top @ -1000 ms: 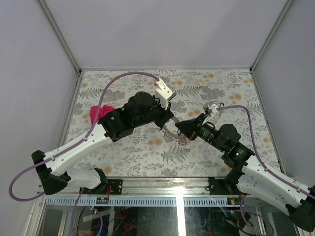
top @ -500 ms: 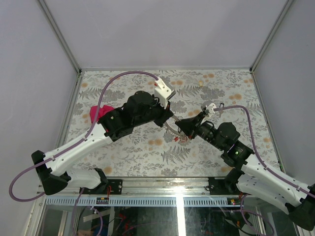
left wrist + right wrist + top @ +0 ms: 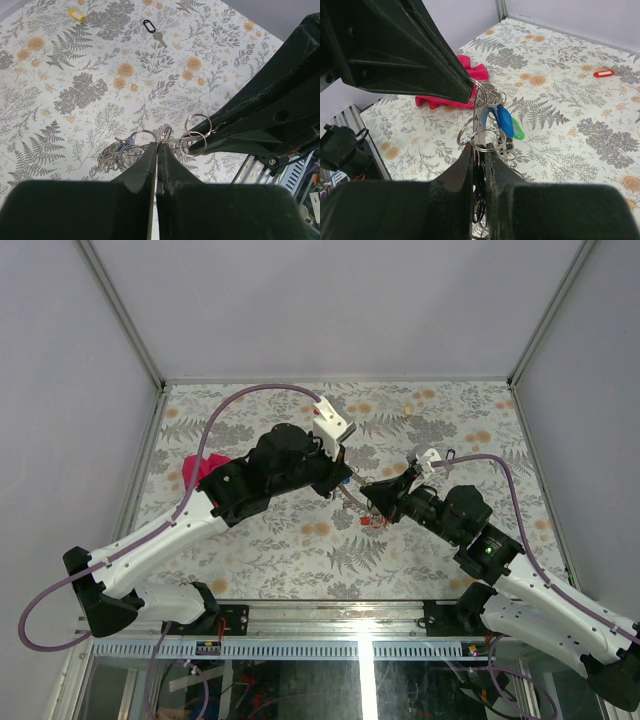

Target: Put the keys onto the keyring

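R gripper [image 3: 480, 162] up close: fingers clamped on the keyring [image 3: 478, 122], which rises straight off our tips. Just right of it hang a blue tag [image 3: 504, 120] & a green tag [image 3: 519, 134]. L gripper [image 3: 156, 146] meets the ring from upper left, tips pressed together, pinching it too; rings bunch just right of those tips. Behind the L gripper we see the magenta cloth [image 3: 451, 101]. Far ahead of L tips: loose black-tag key [image 3: 151, 27], yellow tag [image 3: 76, 15]. Far right of R tips: red tag [image 3: 603, 73].

The left end effector [image 3: 345, 483] and right end effector [image 3: 371, 494], bridged by a thin grey metal keyring [image 3: 479, 118], block the centre of the floral tabletop [image 3: 300, 560]. A crumpled magenta cloth [image 3: 200, 471] occupies the left side. The near strip is open.
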Motion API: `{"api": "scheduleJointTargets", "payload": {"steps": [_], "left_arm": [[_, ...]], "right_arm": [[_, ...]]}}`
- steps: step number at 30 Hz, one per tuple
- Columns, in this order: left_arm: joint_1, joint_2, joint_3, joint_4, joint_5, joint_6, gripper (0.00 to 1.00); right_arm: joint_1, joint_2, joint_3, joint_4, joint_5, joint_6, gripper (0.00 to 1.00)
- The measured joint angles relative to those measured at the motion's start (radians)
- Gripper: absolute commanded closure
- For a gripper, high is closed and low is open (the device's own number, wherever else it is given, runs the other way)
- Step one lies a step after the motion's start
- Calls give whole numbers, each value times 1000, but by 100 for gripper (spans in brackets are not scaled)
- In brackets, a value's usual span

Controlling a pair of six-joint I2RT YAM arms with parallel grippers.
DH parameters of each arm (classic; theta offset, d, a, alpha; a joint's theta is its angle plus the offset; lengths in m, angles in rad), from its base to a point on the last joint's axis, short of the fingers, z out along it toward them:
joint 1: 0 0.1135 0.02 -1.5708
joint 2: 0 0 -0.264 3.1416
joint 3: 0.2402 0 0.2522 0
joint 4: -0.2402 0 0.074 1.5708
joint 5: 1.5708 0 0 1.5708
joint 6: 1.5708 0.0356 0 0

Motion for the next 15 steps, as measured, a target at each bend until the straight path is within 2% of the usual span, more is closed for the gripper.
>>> {"api": "scheduleJointTargets", "payload": {"steps": [9, 15], "left_arm": [[10, 0, 0, 0, 35, 0, 100], [17, 18, 10, -2, 65, 5, 100]], "right_arm": [[0, 4, 12, -13, -8, -45, 100], [0, 24, 68, -101, -15, -143, 100]]}}
